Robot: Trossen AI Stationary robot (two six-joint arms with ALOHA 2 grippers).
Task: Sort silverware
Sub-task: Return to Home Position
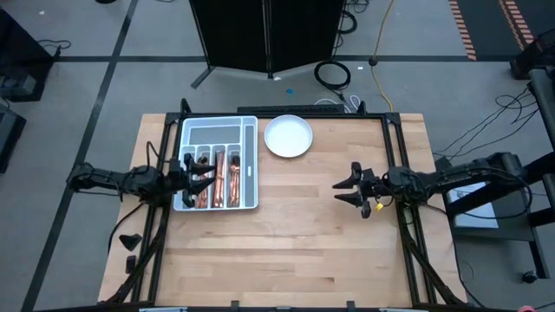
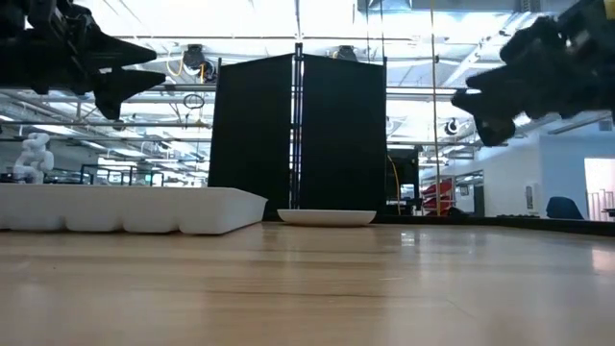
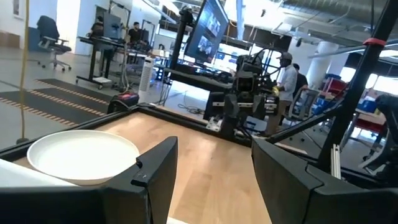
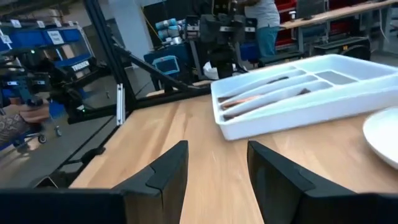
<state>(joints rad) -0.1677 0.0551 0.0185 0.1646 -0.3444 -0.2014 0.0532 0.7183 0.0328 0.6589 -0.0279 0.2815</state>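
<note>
Over the tray's [image 1: 217, 119] left side, the left end effector [image 1: 211, 174] hovers with fingers spread, nothing btwn them.

Main risk, as I judge it: on the pull-back to rest, if the arm dips or swings low, a finger could clip the tray wall and shove the tray, jumbling what's sorted. A hooked handle could drag a piece out, too. Needs a lift first, then retreat.

The right end effector [image 1: 342, 191] is also spread and empty, above bare worktop [image 1: 286, 243], well apart from the tray and white plate [image 1: 288, 136]. Low risk there.

The silverware [image 1: 224, 178] is slim, shiny, copper-toned. It lies lengthwise in the tray's long compartments, packed side by side. I can't tell forks from spoons from above. No loose pieces seen on the worktop, so sorting looks done.
</note>
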